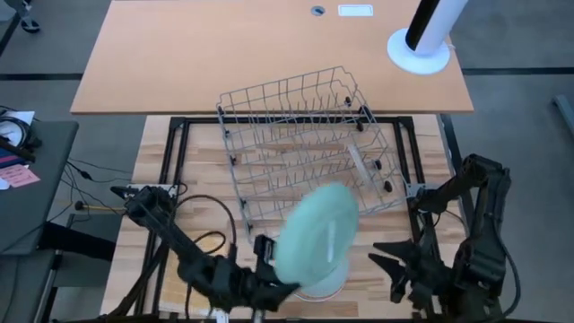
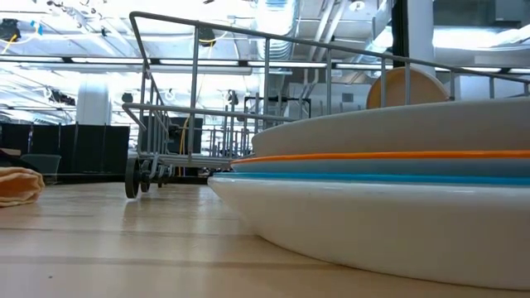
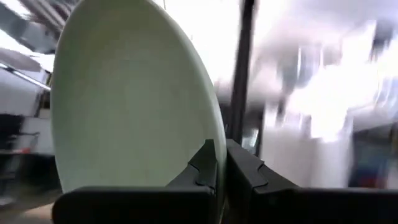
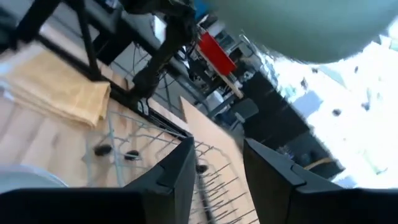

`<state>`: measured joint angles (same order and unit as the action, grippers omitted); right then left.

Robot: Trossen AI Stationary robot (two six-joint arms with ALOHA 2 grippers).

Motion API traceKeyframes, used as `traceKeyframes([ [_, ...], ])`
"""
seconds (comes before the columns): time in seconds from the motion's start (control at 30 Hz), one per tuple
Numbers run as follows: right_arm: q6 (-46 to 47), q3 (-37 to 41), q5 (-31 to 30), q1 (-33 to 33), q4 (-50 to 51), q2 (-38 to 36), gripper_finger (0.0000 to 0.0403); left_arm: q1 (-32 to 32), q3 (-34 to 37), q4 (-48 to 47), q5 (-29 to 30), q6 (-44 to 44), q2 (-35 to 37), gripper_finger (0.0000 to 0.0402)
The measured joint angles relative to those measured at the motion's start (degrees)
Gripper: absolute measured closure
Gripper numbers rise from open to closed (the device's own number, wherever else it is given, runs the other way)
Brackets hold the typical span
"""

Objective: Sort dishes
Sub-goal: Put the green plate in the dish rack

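Stacked plates [image 2: 389, 207] fill the low view's foreground on the wooden bench [image 2: 108, 248]: a white one at the bottom, a blue-edged one and an orange-edged one above it, and a pale beige-grey one on top. From above, only the white rim of that stack [image 1: 325, 285] shows at the bench's near edge, between the two arms, because a pale teal-green plate [image 1: 316, 231] is held tilted in the air over it. The left gripper [image 1: 280, 285] has its jaws clamped on that plate's lower rim; its wrist view shows the two dark fingers [image 3: 205, 165] pinching the rim of the plate [image 3: 130, 99] standing on edge. Just beyond the raised plate sits the grey wire dish rack [image 1: 305, 144], with a plate standing on edge in it. A folded yellow cloth [image 4: 56, 87] lies beside the rack. The right gripper [image 1: 395, 262] waits at the near right of the bench, jaws apart and holding nothing.
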<state>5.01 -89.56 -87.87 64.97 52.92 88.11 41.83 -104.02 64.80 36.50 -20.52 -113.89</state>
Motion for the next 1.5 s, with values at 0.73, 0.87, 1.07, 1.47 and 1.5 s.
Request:
traceKeyframes([
  [0.73,-38.47,0.04,-2.06,-1.77,-39.38,4.85,0.0149,-6.06,16.78,5.85,15.21,7.95,-0.43,0.0398],
  [0.87,-38.28,0.09,4.08,-0.79,-38.60,-2.47,0.0153,-5.77,15.62,-7.95,18.36,13.09,-0.43,0.0398],
  [1.07,-15.83,-0.09,34.70,-7.21,-24.66,-18.82,0.0154,-5.67,12.11,-27.38,16.06,23.51,-0.43,0.0398],
  [1.47,-3.49,9.71,30.46,-13.37,-8.75,-22.29,0.0154,-6.02,11.57,-19.81,31.24,3.40,0.81,0.0398],
  [1.5,-3.39,10.64,28.90,-13.13,-8.85,-21.59,0.0154,-6.02,11.56,-20.67,32.61,2.14,0.90,0.0398],
])
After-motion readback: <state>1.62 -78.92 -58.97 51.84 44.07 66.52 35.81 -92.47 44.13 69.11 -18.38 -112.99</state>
